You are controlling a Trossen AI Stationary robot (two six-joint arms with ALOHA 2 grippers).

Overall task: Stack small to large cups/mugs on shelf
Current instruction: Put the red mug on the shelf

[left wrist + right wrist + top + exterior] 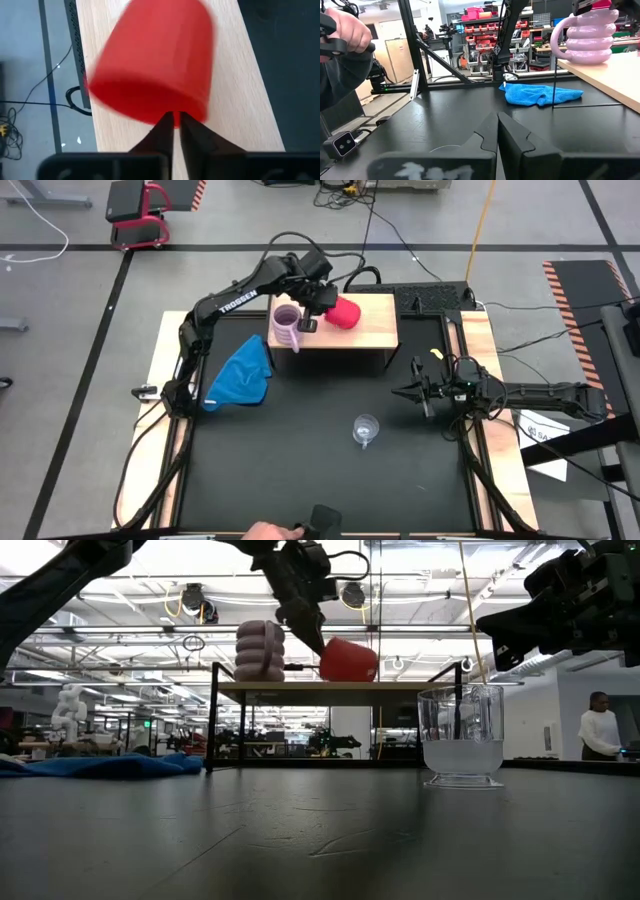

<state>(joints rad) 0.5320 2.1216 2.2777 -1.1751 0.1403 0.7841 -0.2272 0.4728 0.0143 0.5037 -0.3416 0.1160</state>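
Already the left gripper (322, 311) is close to the red mug (344, 312) lying on its side, likely light, rigid, slippery.

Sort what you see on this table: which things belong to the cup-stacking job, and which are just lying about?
Job: ribbed lilac mug on the shelf; red mug, on its side on the shelf; clear glass cup on the table; right gripper, waiting.

Lying about: blue cloth.
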